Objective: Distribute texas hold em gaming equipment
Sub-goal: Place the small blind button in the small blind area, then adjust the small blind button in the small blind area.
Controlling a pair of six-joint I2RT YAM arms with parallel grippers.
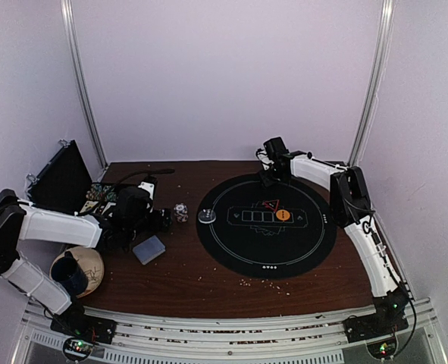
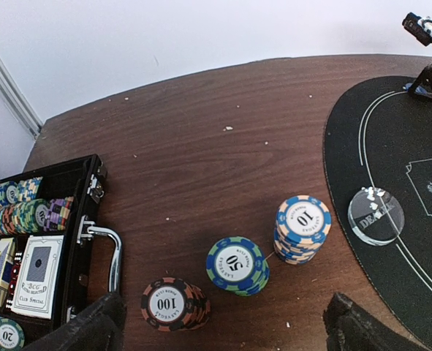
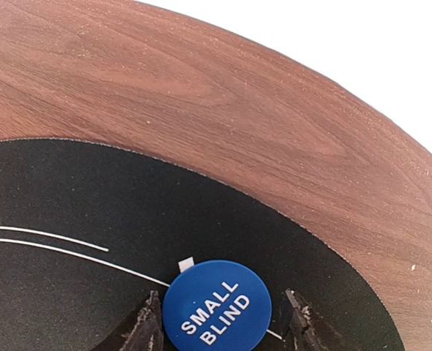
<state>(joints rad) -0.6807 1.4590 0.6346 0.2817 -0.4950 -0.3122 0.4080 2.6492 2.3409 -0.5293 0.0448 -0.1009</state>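
Observation:
Three stacks of poker chips stand on the wood just ahead of my left gripper (image 2: pixel 226 323): a dark and orange "100" stack (image 2: pixel 168 303), a blue and green "50" stack (image 2: pixel 235 265) and a blue and cream "10" stack (image 2: pixel 302 228). That gripper is wide open and holds nothing. A clear dealer button (image 2: pixel 376 214) lies on the mat's left rim. At the mat's far edge, my right gripper (image 3: pixel 223 325) straddles a blue "SMALL BLIND" disc (image 3: pixel 217 307) lying flat, jaws open with a gap on the right. An orange disc (image 1: pixel 283 214) and a red triangle (image 1: pixel 270 203) sit mid-mat. A grey-blue card deck (image 1: pixel 149 249) lies on the table.
An open black case (image 2: pixel 84 219) at the left holds rows of chips and boxed cards (image 2: pixel 39 276). The round black mat (image 1: pixel 314 243) covers the table's right half. A patterned bowl (image 1: pixel 91 274) with a dark cup sits front left. White walls close the back.

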